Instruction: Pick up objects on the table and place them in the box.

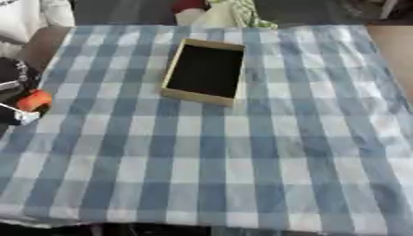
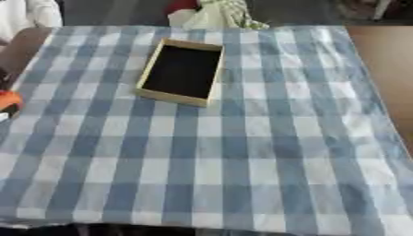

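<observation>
One hand, the left hand (image 1: 18, 92), showed at the surface's (image 1: 242, 175) left edge, an orange object (image 1: 34, 100) against it; finger state could not be told. The box (image 1: 204, 71) lay flat, well apart to the hand's right and farther off, interior dark.

blue-white check cloth (image 1: 242, 161) over table; green-white fabric (image 2: 230, 11) at far edge.

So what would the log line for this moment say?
box: open, dark inside, nothing visible in it | checked tablecloth: bare | left hand: at left edge, orange object against it, grip unclear | right hand: unseen
</observation>
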